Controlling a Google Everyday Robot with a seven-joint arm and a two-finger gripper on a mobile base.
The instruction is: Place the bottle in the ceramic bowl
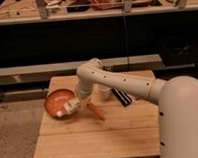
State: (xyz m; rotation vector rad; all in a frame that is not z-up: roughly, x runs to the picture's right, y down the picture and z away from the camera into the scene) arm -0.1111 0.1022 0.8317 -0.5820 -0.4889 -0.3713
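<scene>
The ceramic bowl (57, 102) is round and orange-red with a paler inside, and it sits at the left of the wooden table. My arm reaches in from the right and bends down to the bowl's right rim. My gripper (76, 103) is there, shut on the small whitish bottle (70, 109). The bottle hangs tilted over the bowl's near-right edge, just above or touching the rim.
An orange carrot-shaped thing (96, 112) lies on the table just right of the gripper. A stubby white cup (104, 92) stands behind it, under my forearm. A dark flat object (121, 98) lies to its right. The wooden table (95, 138) stretches toward the front.
</scene>
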